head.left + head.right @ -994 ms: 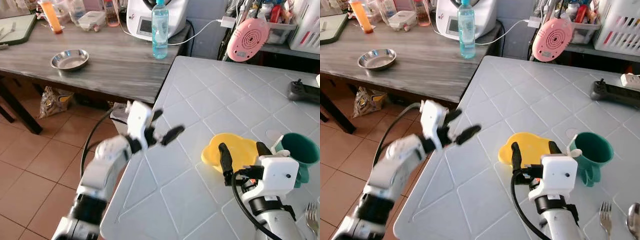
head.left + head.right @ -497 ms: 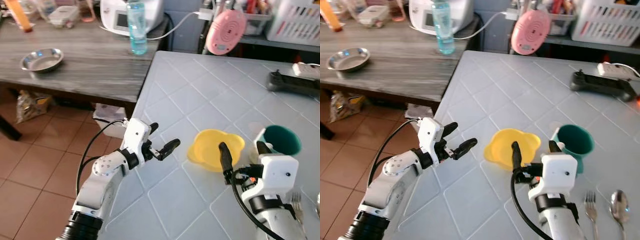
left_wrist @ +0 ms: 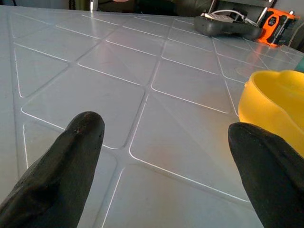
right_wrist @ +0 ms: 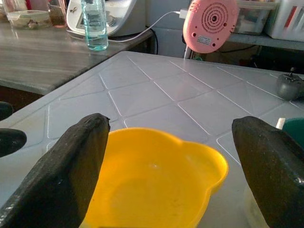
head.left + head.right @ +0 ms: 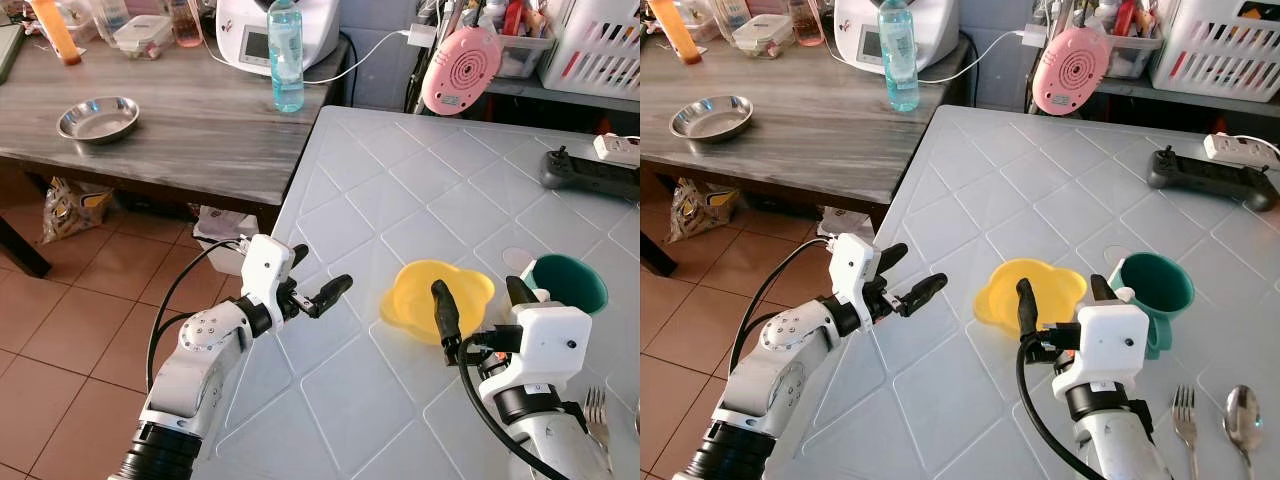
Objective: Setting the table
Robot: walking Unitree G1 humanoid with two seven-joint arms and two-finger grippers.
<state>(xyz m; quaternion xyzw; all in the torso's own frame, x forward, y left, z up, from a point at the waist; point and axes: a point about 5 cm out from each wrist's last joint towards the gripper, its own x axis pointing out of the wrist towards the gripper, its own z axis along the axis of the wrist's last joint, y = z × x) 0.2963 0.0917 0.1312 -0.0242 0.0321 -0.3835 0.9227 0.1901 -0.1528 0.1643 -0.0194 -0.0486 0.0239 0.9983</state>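
Since a second ago your left gripper (image 5: 312, 277) has dropped to the table's (image 5: 400, 190) left edge, fingers apart, while your right gripper (image 5: 478, 302), spread, frames the yellow bowl (image 5: 425, 290) at lower centre: pickup pending.

No words, labels, brand marks or numbers read anywhere here: the water bottle's (image 5: 286, 55) label is too small to make out, and the white appliance's (image 5: 262, 30) screen shows nothing legible.

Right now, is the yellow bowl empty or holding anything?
Empty. The right wrist view looks straight into the yellow bowl and shows only bare yellow bottom; it sits upright on the white table beside the green cup.
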